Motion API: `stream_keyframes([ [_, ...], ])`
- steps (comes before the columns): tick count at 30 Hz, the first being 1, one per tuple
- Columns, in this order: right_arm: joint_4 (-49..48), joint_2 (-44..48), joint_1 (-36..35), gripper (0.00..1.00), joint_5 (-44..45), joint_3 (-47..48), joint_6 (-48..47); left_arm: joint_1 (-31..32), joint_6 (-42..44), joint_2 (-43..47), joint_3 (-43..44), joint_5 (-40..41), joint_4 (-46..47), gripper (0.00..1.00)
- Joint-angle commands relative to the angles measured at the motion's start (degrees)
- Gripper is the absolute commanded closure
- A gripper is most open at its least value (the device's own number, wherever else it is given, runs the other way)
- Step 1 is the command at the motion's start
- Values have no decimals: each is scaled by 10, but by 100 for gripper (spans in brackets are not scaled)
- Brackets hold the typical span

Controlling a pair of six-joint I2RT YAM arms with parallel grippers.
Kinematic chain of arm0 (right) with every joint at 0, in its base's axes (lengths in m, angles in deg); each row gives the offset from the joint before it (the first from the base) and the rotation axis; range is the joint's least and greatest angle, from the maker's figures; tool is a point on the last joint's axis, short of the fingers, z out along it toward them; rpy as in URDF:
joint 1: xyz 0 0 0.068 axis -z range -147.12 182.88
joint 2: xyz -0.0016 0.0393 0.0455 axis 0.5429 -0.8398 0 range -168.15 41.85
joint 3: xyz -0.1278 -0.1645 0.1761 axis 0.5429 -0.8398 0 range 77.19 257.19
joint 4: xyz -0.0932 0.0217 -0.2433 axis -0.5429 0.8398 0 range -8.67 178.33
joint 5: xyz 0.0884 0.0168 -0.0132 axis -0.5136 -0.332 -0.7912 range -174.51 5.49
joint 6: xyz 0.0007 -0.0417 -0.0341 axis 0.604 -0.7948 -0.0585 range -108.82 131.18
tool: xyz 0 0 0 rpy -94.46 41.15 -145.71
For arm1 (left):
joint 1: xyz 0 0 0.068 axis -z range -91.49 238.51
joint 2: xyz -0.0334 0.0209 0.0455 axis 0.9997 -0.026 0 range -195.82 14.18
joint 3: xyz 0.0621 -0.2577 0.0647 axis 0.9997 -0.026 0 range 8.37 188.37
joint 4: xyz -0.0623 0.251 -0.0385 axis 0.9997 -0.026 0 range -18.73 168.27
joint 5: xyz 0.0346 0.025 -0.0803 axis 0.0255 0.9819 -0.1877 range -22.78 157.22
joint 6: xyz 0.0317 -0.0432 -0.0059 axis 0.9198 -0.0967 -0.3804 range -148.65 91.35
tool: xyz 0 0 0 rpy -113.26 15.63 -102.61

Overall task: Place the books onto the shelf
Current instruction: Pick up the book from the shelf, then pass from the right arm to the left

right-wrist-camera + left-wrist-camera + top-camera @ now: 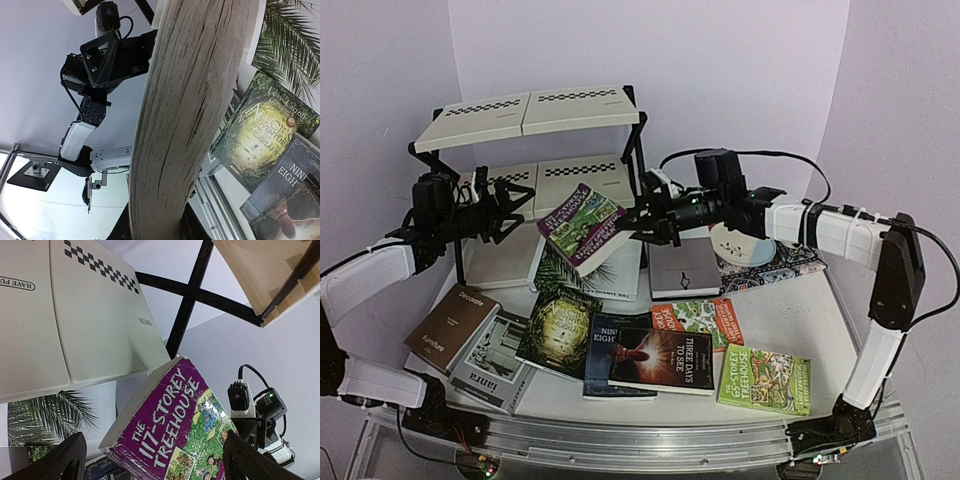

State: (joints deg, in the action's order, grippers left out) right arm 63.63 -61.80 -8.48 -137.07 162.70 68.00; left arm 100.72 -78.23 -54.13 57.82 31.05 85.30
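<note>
Plainly, the job had barely begun. From the top camera, neither cream tier of the shelf [530, 110] showed a book lying on it. The right tool [638, 222] was pinched narrow on one edge of the purple 117-Storey Treehouse book [582, 225]. It held the book tilted in the air in front of the lower tier, above the white palm-leaf book [560, 272]. The left tool [525, 212] hung just beside the purple book, spread wide and holding nothing. The rest lay flat on the desk [790, 310]: the brown book [450, 325], the grey Tanra book [500, 362], Alice [558, 330], the Nineteen Eighty novel [603, 335], Three Days to See [665, 360], the orange Treehouse book [698, 323], the green 65-Storey Treehouse book [765, 378] and a plain grey book [683, 268].

In the left wrist view, the purple cover sat between the wide-set fingers [70, 462], apparently apart from both. Its upper corner was close to the edge of a cream tier with a checkered strip.

In the right wrist view, the held book's page edge ran down the frame and between the tool's own fingers. Alice and the Nineteen Eighty novel lay flat beyond.

By my reading, one book was in transit, none was shelved, and every other book was left to lift.
</note>
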Motion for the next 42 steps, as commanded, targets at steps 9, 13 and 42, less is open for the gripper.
stream_keyframes([
  [9,-61,57,-16,100,-44,17,-12,-7,-39,-40,49,-111,13,1],
  [13,-67,55,-21,100,-46,24,-8,-7,-42,-41,53,-117,13,1],
  [42,-98,48,-29,100,-40,64,11,-8,-50,-49,48,-136,13,2],
])
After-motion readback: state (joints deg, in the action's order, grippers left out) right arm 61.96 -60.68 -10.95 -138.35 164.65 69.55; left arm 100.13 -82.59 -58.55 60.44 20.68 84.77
